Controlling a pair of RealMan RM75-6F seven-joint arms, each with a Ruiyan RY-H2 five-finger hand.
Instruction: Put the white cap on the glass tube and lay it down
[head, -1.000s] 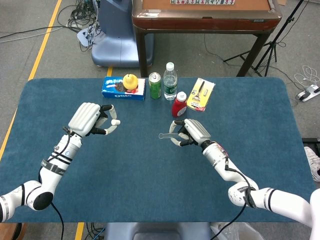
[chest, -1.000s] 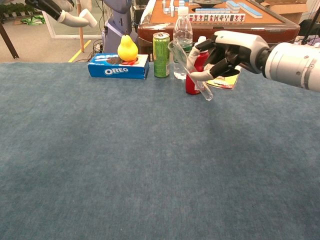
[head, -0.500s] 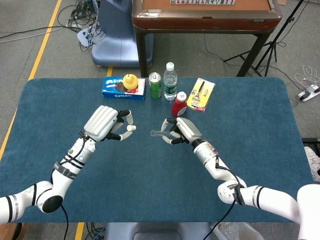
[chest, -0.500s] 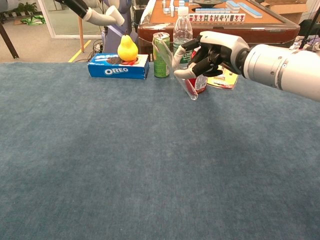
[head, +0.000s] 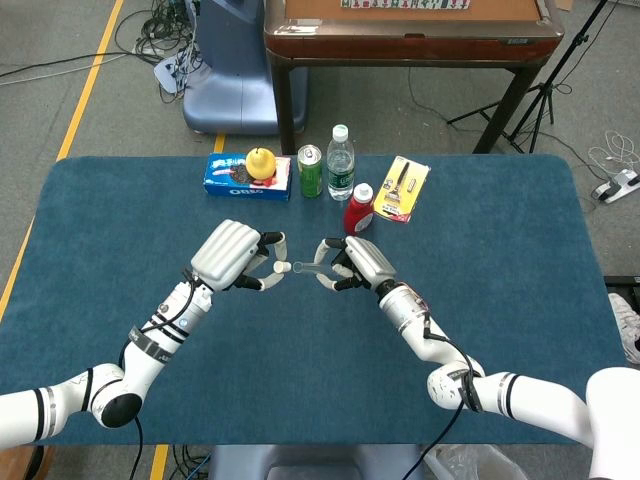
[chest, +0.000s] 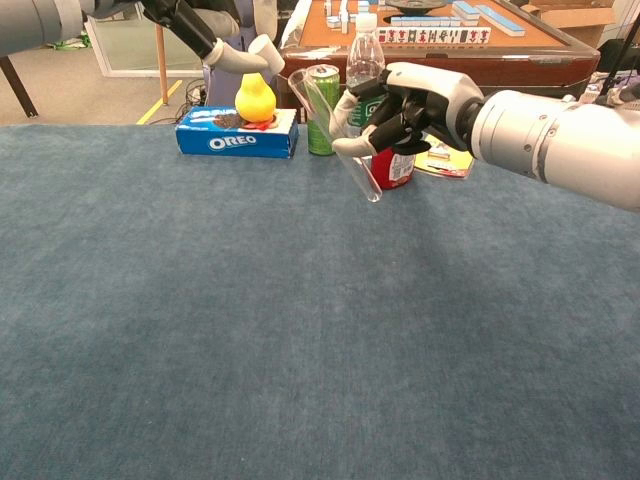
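I hold the glass tube (chest: 340, 130) in my right hand (head: 355, 263), the fingers (chest: 372, 128) curled around its lower part, well above the blue counter (head: 480, 290). In the chest view the tube stands tilted, its open mouth up and toward my left, its rounded bottom hanging below my grip. In the head view its long axis runs almost level, the mouth pointing straight at my left hand (head: 232, 256).

That hand pinches the white cap (chest: 266, 54) between fingertips; the other fingers are loosely bent around it. The cap sits just beside the tube's mouth, apart from it by a small gap, and in the chest view a little higher and to the left. So the coming move, as I judge it, turns on bringing the cap along the tube's axis and tipping it to face the opening squarely; if it meets the rim crooked it could slip out of my pinch. The capping is not yet done, nor the laying down.

At the far edge of the counter stand a blue biscuit box (head: 246, 176) with a yellow pear (head: 261, 162) resting on top, a green can (head: 311, 171), a clear water bottle (head: 340, 161) and a red bottle (head: 358, 209). I cannot tell what is inside the can or the bottles.
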